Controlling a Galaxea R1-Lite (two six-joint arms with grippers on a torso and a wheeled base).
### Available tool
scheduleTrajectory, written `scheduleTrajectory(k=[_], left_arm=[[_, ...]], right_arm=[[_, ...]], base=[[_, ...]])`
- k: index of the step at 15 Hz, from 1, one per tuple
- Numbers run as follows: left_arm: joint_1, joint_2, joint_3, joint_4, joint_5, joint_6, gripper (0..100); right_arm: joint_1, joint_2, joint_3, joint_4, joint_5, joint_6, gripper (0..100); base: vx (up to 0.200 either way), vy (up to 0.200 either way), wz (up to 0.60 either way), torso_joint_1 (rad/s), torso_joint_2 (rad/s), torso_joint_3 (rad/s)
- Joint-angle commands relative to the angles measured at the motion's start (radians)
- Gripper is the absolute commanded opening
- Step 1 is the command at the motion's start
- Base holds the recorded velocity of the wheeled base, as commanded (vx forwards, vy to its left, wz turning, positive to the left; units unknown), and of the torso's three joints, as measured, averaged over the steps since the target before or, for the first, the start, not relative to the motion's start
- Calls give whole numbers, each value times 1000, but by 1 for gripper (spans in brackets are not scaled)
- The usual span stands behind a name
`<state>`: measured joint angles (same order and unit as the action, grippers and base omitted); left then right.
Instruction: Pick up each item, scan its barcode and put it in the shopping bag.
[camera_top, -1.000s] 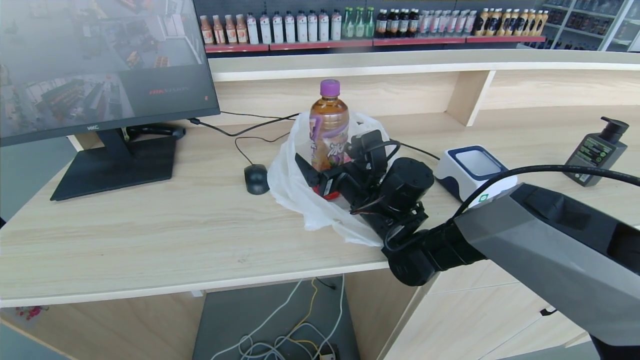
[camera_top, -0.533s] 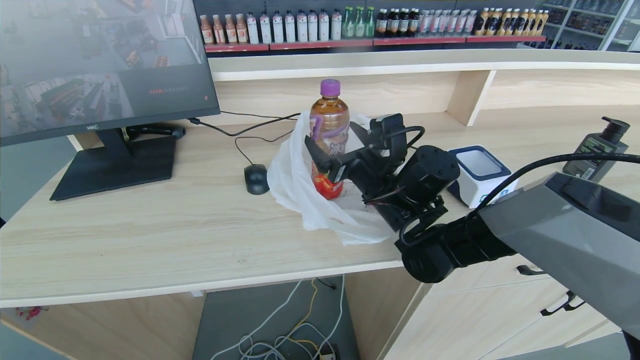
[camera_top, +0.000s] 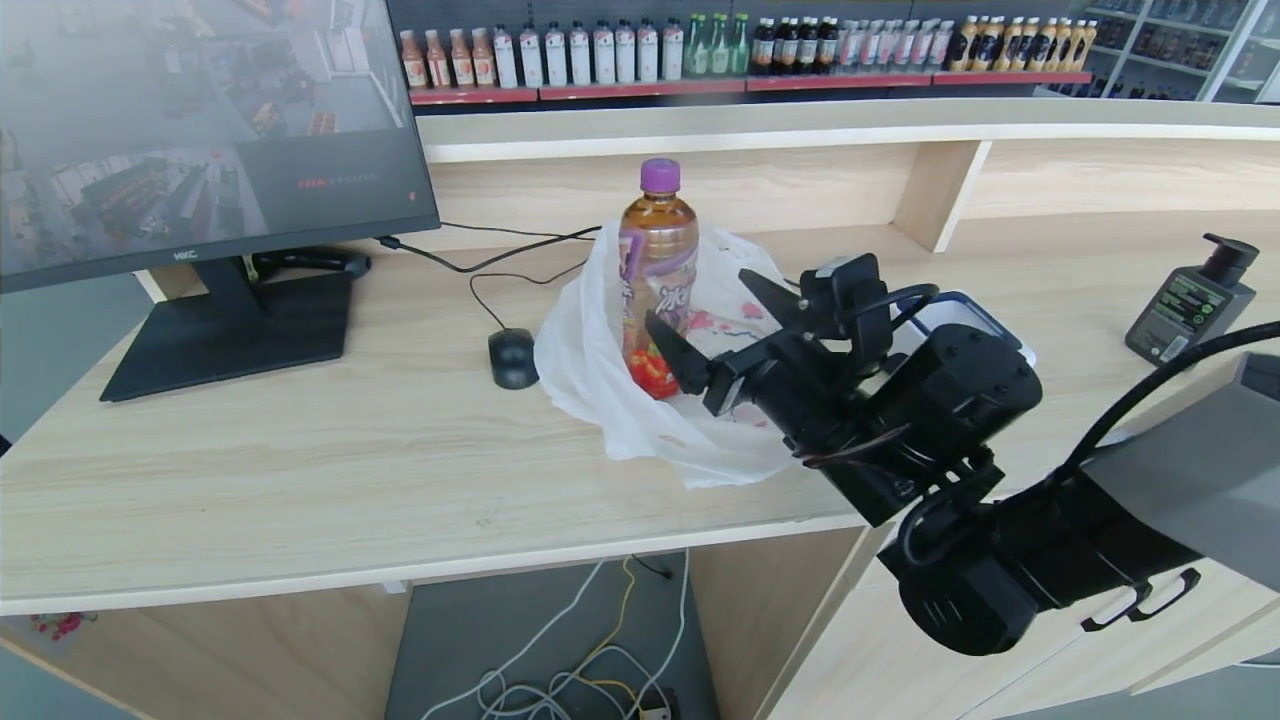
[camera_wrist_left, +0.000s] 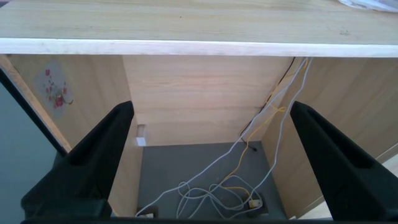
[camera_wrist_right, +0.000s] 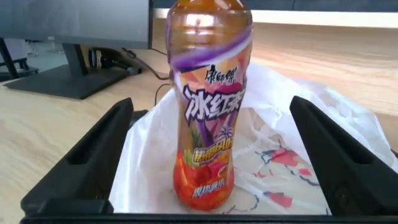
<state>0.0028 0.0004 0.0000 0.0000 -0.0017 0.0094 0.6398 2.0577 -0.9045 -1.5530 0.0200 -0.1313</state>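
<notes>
My right pincer hangs over the wooden counter, just beside the open side of the shopping bag. Its two black fingers are spread wide and pinch nothing. The pincer points at the bottle, which stands a little beyond the fingertips and touches neither finger. In my right wrist view the bottle sits between the two fingers, farther off.

The bottle stands upright inside the bag. It has a purple cap, amber drink and a purple and red label. The bag is thin white plastic, crumpled low around the bottle's base, with its mouth open towards my right arm.

My left pincer is low in front of the counter, below its front edge. Its fingers are spread apart too and hold nothing. It faces the hollow under the counter, where loose cables lie on the floor.

A black mouse lies just to the left of the bag. A monitor stands farther left on its stand. The scanner sits behind my right wrist, partly hidden by it. A dark pump bottle stands well apart at the far right of the counter.
</notes>
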Motion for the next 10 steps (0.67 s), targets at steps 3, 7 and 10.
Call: scheduleTrajectory(k=[3, 7, 10], left_arm=[[0, 0, 0, 0, 0, 4, 100], [0, 0, 0, 0, 0, 3, 100], [0, 0, 0, 0, 0, 3, 100]], right_arm=[[32, -182, 190, -18, -2, -4, 100], [54, -309, 386, -18, 0, -10, 100], [55, -379, 529, -18, -2, -7, 100]], base=[[0, 0, 0, 0, 0, 0], [0, 0, 0, 0, 0, 0], [0, 0, 0, 0, 0, 0]])
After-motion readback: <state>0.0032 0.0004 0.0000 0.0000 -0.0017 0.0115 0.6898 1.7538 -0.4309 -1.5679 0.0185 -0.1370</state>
